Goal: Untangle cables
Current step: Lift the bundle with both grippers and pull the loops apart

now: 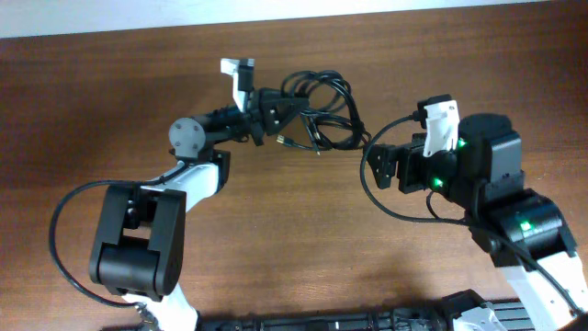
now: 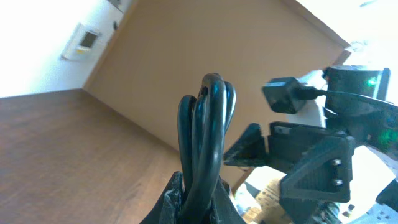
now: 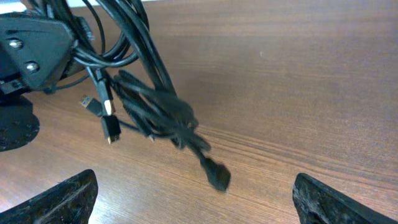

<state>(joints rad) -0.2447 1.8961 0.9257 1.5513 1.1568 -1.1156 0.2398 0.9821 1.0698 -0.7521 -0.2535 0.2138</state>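
pinching one end of the thin black flexible cables point(image 1: 323, 108) in the left gripper point(image 1: 266, 108), probably so loops and plugs dangle free above the brown wooden table point(image 1: 294, 239); just right of the bundle, poised with the right gripper point(image 3: 199, 199) spread wide, likely to catch a loose strand.

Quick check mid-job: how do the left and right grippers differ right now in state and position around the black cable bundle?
The left gripper is shut on the bundle of thin black cables; the right gripper is open and holds nothing. The left gripper is at the bundle's edge; the right gripper stands apart from it. Both face the cables.
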